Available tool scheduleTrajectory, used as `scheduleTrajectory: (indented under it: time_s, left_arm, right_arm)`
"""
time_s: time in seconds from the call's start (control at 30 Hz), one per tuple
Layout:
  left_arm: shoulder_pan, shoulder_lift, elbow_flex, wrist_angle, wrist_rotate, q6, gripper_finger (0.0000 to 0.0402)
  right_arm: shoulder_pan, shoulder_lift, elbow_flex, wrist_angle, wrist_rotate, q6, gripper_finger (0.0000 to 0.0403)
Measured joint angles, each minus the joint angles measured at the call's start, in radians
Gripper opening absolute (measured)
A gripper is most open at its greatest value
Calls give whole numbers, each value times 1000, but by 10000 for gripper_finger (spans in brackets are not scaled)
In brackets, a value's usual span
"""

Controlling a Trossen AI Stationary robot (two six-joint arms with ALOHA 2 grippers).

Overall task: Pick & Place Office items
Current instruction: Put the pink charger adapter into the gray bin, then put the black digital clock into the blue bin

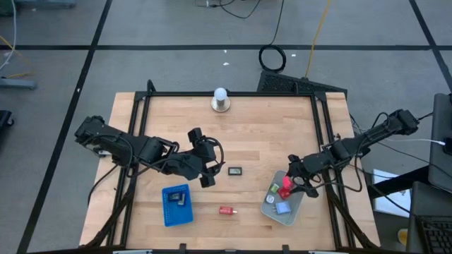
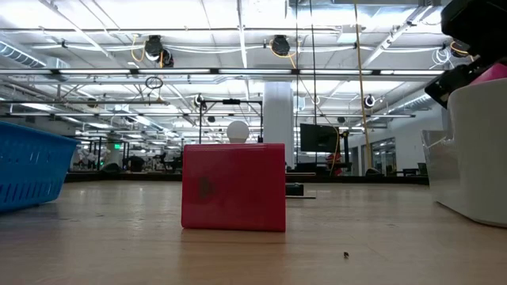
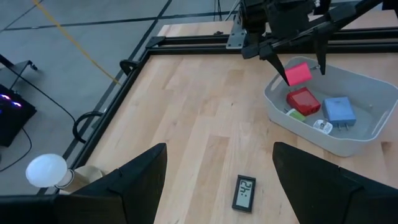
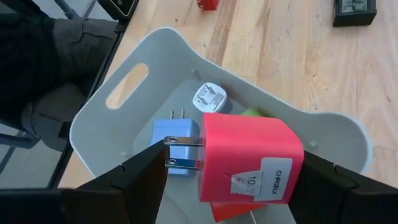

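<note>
My right gripper point(image 4: 236, 167) hangs over the clear grey bin point(image 1: 270, 212) at the table's right near side, shut on a pink plug block point(image 4: 249, 155). In the bin lie a red block point(image 3: 303, 99), a blue plug block point(image 3: 339, 110), a green bit and a white bit point(image 4: 210, 98). My left gripper point(image 1: 211, 173) is open and touches nothing. It hovers mid-table, just left of a black rectangle with a pale display point(image 3: 244, 191) lying flat. A red block point(image 1: 226, 210) stands on the wood near the front edge. The blue tray point(image 1: 168, 213) holds small dark pieces. My right gripper pinches the pink plug block lengthwise between its two fingers. One finger point(image 4: 152, 171) meets the ends of the metal prongs point(image 4: 180, 152); the other is on the opposite end point(image 4: 297, 163). The fingers point down from above. The block is lifted clear over the bin, its label side up.
A white ball on a round metal base point(image 1: 220, 99) stands at the far edge's middle. Black frame rails point(image 1: 134, 134) run along the table's sides. Bare wood lies between the black rectangle and the bin. In the low view the red block point(image 2: 234, 186) fills the foreground.
</note>
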Motion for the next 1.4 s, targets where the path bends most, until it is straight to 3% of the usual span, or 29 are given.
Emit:
scheduleTrajectory:
  time_s: [0.53,0.87,1.03,1.4]
  left_arm:
    - [0,0,0,0,4,4,294]
    - [-2,0,0,-20,11,2,294]
    - [-17,-1,0,-90,88,-2,294]
    - [-81,-7,0,-90,115,104,294]
  right_arm:
    - [0,0,0,30,-1,26,310]
    - [0,-1,0,173,-4,19,339]
    - [-2,-2,0,220,2,25,340]
    - [-7,0,11,338,17,19,339]
